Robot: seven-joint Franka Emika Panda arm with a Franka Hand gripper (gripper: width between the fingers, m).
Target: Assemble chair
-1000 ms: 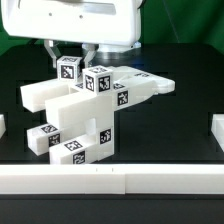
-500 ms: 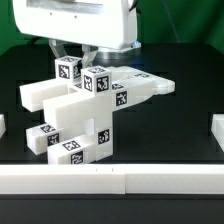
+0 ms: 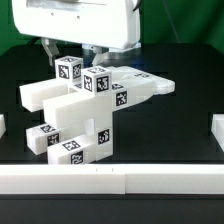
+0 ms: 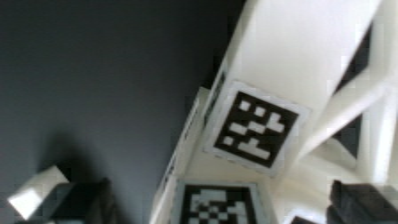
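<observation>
The chair (image 3: 95,110) stands in the middle of the black table as one joined cluster of glossy white blocks with black-and-white tags. Its topmost tagged block (image 3: 68,70) sits right under my gripper (image 3: 69,50), whose dark fingers (image 3: 47,46) hang apart above and to either side of it. In the wrist view the gripper (image 4: 217,205) is open. A white tagged part of the chair (image 4: 258,125) runs between the two fingers (image 4: 63,200), with a gap showing on each side. Nothing is held.
A low white rail (image 3: 110,180) runs along the table's front edge. Short white wall pieces stand at the exterior view's left (image 3: 2,125) and right (image 3: 215,130). The arm's white housing (image 3: 75,20) fills the top of the exterior view.
The fingers have spread apart and let go of the chair's top block. The chair has not moved.
</observation>
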